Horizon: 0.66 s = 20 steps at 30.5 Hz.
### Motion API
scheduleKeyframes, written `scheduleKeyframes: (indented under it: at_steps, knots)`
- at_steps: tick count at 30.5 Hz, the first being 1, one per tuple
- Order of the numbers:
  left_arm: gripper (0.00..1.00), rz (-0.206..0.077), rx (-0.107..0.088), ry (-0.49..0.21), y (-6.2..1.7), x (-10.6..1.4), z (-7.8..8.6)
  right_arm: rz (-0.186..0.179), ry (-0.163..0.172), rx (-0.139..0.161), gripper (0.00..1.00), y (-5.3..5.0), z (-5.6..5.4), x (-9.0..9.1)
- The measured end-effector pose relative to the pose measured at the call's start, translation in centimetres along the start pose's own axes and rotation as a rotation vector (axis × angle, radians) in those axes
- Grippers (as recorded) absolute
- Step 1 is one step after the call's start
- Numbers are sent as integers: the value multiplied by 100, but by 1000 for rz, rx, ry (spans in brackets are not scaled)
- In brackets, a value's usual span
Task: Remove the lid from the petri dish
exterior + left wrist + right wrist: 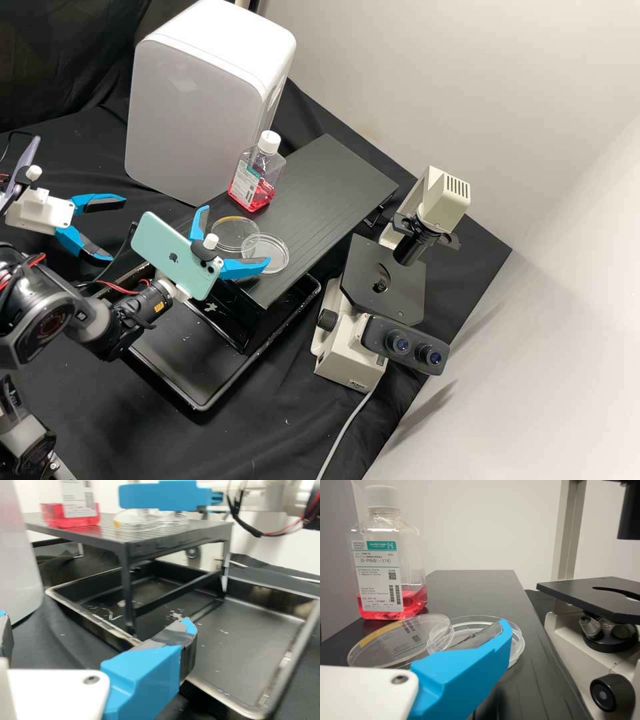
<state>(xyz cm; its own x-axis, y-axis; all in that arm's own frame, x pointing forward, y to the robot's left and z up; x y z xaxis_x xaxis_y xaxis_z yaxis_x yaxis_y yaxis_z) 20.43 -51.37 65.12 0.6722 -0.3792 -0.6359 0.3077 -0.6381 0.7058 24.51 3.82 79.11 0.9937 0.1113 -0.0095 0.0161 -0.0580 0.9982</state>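
On the raised black platform (327, 190), seen from the high view, the petri dish lies as two clear round halves side by side. These are a yellow-edged half (233, 230) and a plain half (267, 252), and I cannot tell which of them is the lid. The right gripper (233, 238) hangs just over them with its jaws spread wide and nothing between them. Its near finger crosses the front edge of the plain half. The left gripper (117, 228) sits well apart to the side, off the platform, with its jaws also spread and empty. A bottle of red liquid (255, 175) stands farther back on the platform, in front of a white boxy device (207, 100). The platform stands in a black tray (200, 390), and a microscope (383, 300) sits beside it on the black-draped tabletop (280, 433).

From the left wrist view, low and level with the tray (250, 655), the platform (130, 532) stands on thin legs. A blue finger of the right gripper (165, 495) hovers above the clear halves (145, 521), with the bottle (70, 510) to the left of them.

From the right wrist view, the yellow-edged half (395, 642) overlaps the rim of the plain half (470, 625). The arm's own blue finger (465, 675) lies across the plain half. The bottle (387, 580) is behind and the microscope (600, 630) off to the side.
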Motion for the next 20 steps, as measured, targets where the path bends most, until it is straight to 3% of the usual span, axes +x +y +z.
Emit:
scheduleKeyframes:
  at_steps: [5, 11, 13, 20]
  knots:
    - [100, -7, 10, -23, -7, 0, 21, 22, -12, -3, 100, 45, -4, -107]
    - [100, -7, 10, -23, -7, 0, 21, 105, -23, -58, 100, 154, -74, -225]
    - [100, -7, 10, -23, -7, 0, 21, 128, -29, -57, 100, 182, -91, -269]
    - [100, -7, 10, -23, -7, 0, 21, 144, -23, -45, 100, 207, -107, -437]
